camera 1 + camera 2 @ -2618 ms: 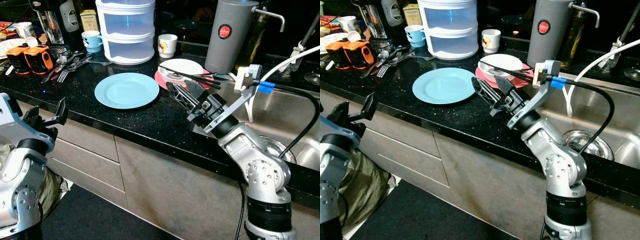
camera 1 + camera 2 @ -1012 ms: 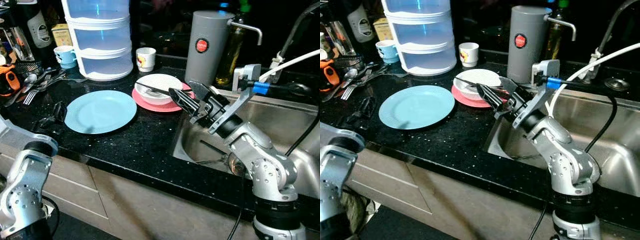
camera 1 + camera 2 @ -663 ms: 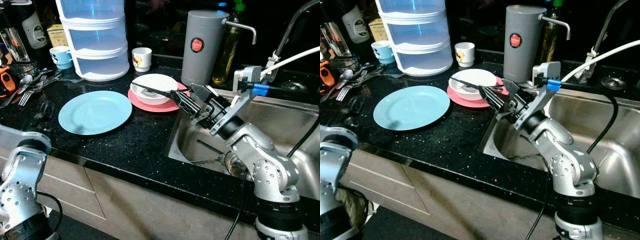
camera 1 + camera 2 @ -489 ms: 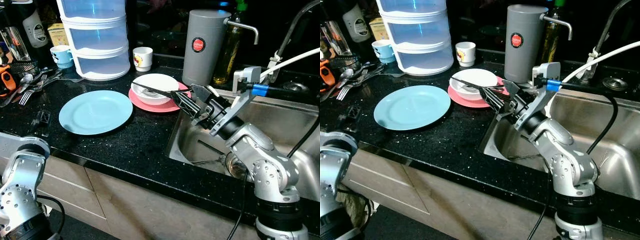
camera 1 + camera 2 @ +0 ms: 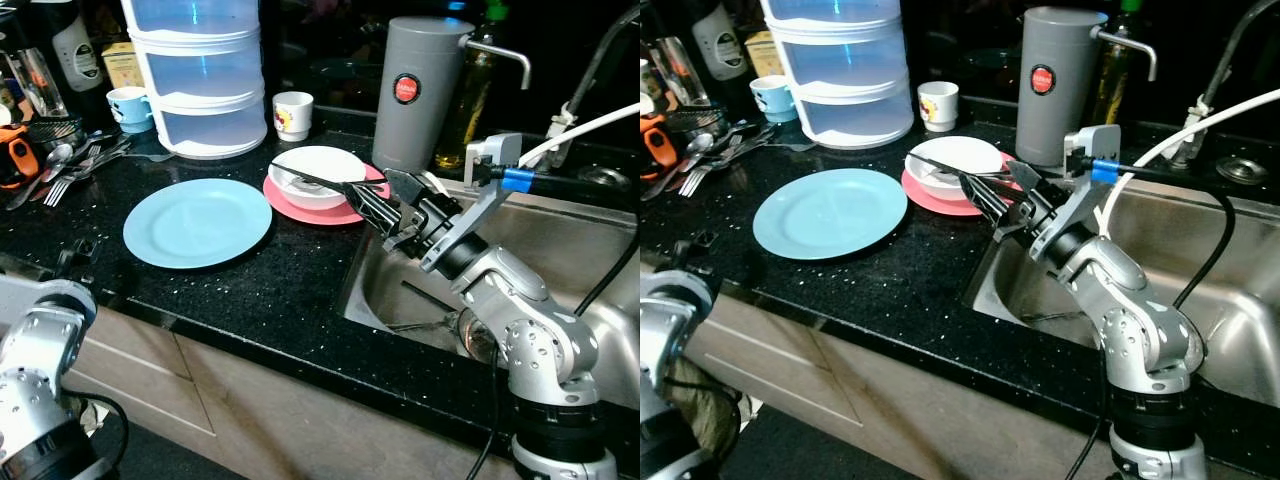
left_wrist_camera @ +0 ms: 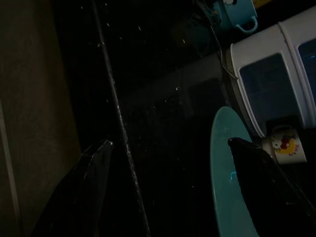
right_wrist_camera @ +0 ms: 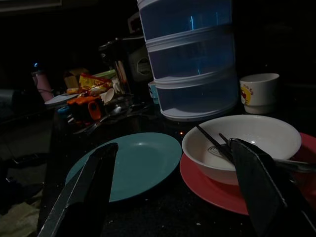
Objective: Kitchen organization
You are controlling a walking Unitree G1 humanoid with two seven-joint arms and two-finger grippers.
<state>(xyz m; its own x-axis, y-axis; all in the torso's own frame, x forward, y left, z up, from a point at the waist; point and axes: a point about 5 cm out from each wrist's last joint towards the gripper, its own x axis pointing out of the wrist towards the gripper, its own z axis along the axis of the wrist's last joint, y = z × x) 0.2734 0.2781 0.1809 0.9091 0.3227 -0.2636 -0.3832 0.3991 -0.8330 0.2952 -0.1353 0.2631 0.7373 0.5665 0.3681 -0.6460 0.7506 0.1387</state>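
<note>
A white bowl [image 5: 318,175] with black chopsticks [image 5: 310,181] laid across it sits on a pink plate [image 5: 345,212] beside the sink. Left of it a light blue plate [image 5: 197,222] lies flat on the black counter [image 5: 280,290]. My right gripper [image 5: 385,207] is open and holds nothing. It hovers at the pink plate's right rim, pointing toward the bowl [image 7: 242,138]. My left gripper [image 6: 169,142] is open and low at the counter's front edge, near the blue plate [image 6: 224,187]. Its fingers [image 5: 75,252] show dimly at the lower left.
A stack of clear tubs [image 5: 195,75], a blue mug [image 5: 127,108] and a white cup [image 5: 292,115] stand at the back. A grey dispenser [image 5: 415,90] rises behind the bowl. Loose cutlery [image 5: 80,165] lies far left. The steel sink [image 5: 560,250] opens to the right.
The camera has swung right along the counter, bringing more of the sink into view. My right gripper keeps its open pose by the pink plate. My left gripper has sunk to the counter's edge.
</note>
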